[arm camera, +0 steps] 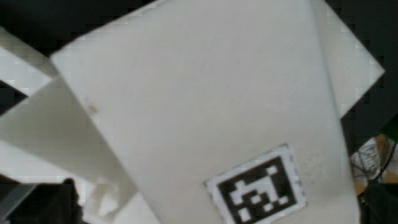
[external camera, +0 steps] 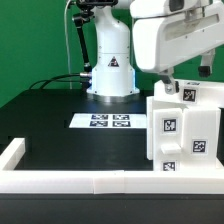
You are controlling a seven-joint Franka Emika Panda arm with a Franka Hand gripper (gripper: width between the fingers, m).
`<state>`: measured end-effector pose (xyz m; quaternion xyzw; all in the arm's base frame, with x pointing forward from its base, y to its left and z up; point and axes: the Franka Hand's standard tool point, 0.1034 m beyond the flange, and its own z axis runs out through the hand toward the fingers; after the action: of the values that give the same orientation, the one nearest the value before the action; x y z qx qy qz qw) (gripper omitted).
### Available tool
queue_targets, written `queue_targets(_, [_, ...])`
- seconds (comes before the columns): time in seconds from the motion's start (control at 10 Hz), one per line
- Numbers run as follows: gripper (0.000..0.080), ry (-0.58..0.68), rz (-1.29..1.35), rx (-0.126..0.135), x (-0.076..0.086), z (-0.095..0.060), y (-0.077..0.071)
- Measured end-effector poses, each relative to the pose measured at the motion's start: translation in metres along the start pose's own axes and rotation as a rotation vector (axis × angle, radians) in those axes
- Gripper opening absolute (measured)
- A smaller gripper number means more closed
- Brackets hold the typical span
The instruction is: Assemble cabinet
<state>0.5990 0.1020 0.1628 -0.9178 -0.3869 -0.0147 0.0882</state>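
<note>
The white cabinet body (external camera: pixel 186 128) stands upright at the exterior view's right front, with several black-and-white tags on its faces. My gripper (external camera: pixel 170 82) hangs from the big white hand directly over the cabinet's top left corner, very close to it or touching it. Its fingers show below the hand, and the jaws stand open. In the wrist view a tilted white cabinet panel (arm camera: pixel 187 110) fills almost the whole picture, with one tag (arm camera: pixel 263 192) near its edge. Both black fingertips show at the bottom corners there.
The marker board (external camera: pixel 110 122) lies flat on the black table mid-scene. The robot's white base (external camera: pixel 110 72) stands behind it with black cables. A low white border frame (external camera: pixel 60 180) runs along the front and the exterior view's left edge.
</note>
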Motion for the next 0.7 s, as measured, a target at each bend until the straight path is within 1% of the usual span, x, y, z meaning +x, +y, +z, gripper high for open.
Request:
queue_targets(0.2, [0.0797, -0.002, -0.111, -0.002, -0.002, 0.000, 0.002])
queue_targets(0.4, [0.0797, -0.009, -0.297, -0.025, 0.002, 0.005, -0.001])
queue_targets(0.5, [0.0797, -0.010, -0.353, -0.027, 0.003, 0.008, -0.003])
queue_targets(0.7, [0.0797, -0.016, -0.368, -0.032, 0.005, 0.013, -0.005])
